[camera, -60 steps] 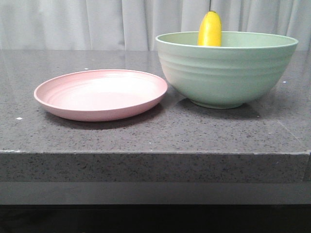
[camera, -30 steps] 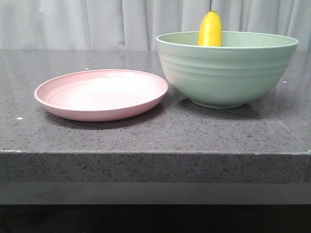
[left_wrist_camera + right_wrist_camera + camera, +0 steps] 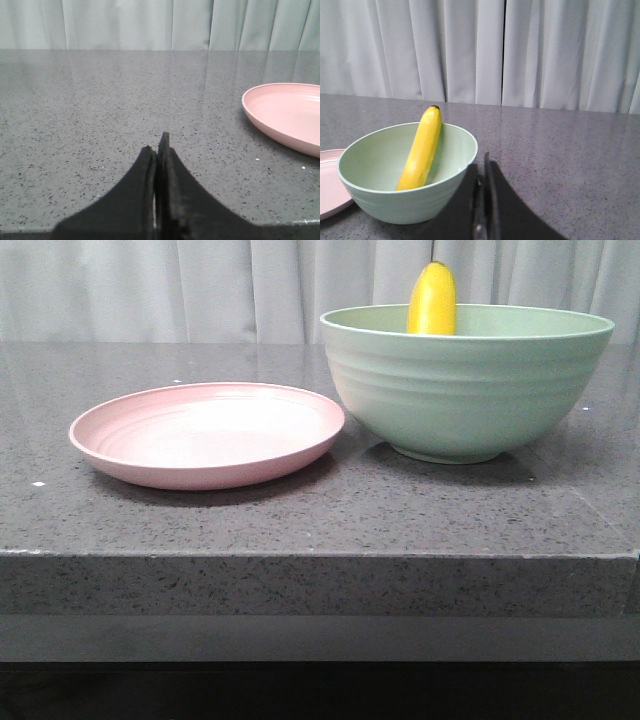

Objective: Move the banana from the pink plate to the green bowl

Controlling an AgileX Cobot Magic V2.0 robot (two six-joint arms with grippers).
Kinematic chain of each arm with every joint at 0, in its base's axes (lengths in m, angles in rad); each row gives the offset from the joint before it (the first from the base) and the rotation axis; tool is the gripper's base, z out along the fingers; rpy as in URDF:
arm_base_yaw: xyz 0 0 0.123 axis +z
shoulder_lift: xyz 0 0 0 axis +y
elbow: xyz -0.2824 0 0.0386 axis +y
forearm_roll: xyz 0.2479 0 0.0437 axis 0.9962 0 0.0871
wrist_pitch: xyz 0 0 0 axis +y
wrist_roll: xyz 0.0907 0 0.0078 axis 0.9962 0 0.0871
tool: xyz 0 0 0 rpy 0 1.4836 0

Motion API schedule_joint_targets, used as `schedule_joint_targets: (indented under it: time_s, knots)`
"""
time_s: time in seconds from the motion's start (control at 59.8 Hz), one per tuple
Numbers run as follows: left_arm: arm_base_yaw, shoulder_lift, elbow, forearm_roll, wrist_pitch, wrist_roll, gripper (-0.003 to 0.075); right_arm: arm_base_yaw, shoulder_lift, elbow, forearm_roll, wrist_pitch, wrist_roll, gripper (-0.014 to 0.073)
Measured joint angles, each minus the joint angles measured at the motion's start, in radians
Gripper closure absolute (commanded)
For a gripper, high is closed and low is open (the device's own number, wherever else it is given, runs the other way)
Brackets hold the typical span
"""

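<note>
Both grippers, left gripper [image 3: 157, 150] and right gripper [image 3: 481, 172], closed, level over countertop [image 3: 300, 510].

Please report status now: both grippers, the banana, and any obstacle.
Left gripper shut, empty, beside pink plate. Right gripper shut, empty, near green bowl. Banana in bowl, leaning on its wall, tip above rim. No obstacle seen.

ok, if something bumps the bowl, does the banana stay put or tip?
The banana stands steeply against the bowl wall, tip above the rim, so a bump could probably slide it down or sideways. Its smooth skin looks slippery on the matte wall. The wide, deep bowl itself likely won't tip.
</note>
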Motion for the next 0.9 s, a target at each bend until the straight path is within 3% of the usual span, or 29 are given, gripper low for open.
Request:
schedule_joint_targets:
  time_s: [0.535, 0.686, 0.903]
  knots:
    - [0.000, 0.000, 0.000, 0.000, -0.001, 0.000, 0.0741, 0.000, 0.000, 0.015, 0.000, -0.014, 0.000, 0.0655]
    - [0.000, 0.000, 0.000, 0.000, -0.002, 0.000, 0.0741, -0.024, -0.029, 0.125, 0.000, -0.096, 0.000, 0.0655]
    - [0.000, 0.000, 0.000, 0.000, -0.002, 0.000, 0.0741, -0.143, -0.138, 0.325, 0.019, -0.129, 0.000, 0.0655]
